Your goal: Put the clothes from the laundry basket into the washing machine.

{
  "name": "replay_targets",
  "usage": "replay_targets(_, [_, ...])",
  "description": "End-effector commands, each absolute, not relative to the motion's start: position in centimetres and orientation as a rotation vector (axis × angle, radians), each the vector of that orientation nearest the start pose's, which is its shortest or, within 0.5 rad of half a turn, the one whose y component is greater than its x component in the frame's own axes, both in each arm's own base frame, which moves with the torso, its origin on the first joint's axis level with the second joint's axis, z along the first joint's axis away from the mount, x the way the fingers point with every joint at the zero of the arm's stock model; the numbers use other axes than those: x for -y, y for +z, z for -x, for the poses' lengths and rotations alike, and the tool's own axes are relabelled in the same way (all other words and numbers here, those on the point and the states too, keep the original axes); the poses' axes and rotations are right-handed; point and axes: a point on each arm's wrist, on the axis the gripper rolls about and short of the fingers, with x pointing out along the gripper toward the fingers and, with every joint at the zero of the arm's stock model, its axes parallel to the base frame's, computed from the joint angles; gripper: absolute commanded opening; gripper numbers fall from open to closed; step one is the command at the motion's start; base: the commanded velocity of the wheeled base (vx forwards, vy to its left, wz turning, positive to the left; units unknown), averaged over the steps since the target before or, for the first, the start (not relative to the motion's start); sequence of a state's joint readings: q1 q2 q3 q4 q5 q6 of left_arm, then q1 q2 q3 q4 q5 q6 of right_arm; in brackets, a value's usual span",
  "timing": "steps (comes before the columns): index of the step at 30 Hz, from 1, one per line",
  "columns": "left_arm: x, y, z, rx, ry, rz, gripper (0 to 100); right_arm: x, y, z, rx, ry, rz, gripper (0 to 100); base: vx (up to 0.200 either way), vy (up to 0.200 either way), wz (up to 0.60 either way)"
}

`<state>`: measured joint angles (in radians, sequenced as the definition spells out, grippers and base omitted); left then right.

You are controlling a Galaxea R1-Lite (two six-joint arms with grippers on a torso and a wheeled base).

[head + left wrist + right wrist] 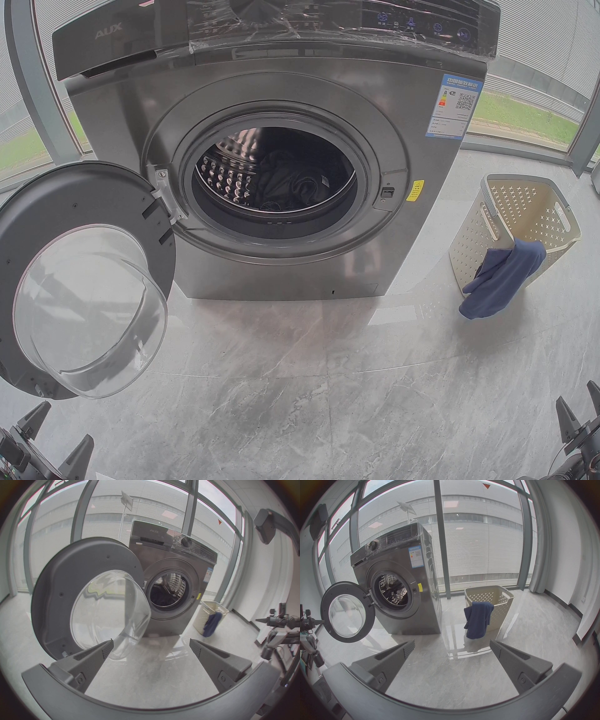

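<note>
The grey washing machine (275, 156) stands ahead with its round door (81, 275) swung wide to the left. Dark clothes (290, 181) lie inside the drum. To the right on the floor stands the cream laundry basket (531, 212), with a blue garment (502, 278) draped over its front rim. My left gripper (150, 645) is open and empty, low at the near left below the door. My right gripper (451, 647) is open and empty, low at the near right, well short of the basket (490, 600) and the blue garment (476, 619).
Grey marble floor (300, 387) spreads in front of the machine. Tall windows and frames stand behind it. The open door (87, 595) juts out over the floor on the left. A camera stand (278, 627) is off to the side.
</note>
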<state>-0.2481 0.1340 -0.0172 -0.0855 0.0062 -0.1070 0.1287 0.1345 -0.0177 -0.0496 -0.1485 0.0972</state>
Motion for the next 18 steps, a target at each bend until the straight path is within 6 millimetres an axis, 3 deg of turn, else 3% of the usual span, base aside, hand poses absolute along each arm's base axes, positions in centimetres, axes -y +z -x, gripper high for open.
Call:
replay_targets(1, [-0.14, 8.44, 1.57, -0.018, -0.086, 0.036, 100, 0.24, 8.02, 1.78, -0.038, -0.097, -0.041, 100, 0.0, -0.2, 0.0])
replay_targets(3, [0.0, 8.34, 1.83, 0.009, -0.04, 0.014, 100, -0.03, 7.5, 2.18, -0.026, -0.027, 0.012, 100, 0.0, -0.2, 0.0])
replay_targets(8, [0.33, 8.2, 2.34, 0.057, -0.156, 0.049, 100, -0.03, 7.53, 2.28, -0.002, -0.006, 0.017, 100, 0.0, -0.2, 0.0])
replay_targets(13, [-0.1, 7.61, 2.25, 0.001, 0.04, 0.028, 100, -0.01, 7.58, 2.28, 0.003, -0.017, -0.003, 100, 0.0, -0.2, 0.0])
replay_targets(18, [0.0, 7.52, 2.35, -0.018, -0.014, -0.008, 100, -0.03, 7.57, 2.27, 0.0, -0.014, 0.014, 100, 0.0, -0.2, 0.0])
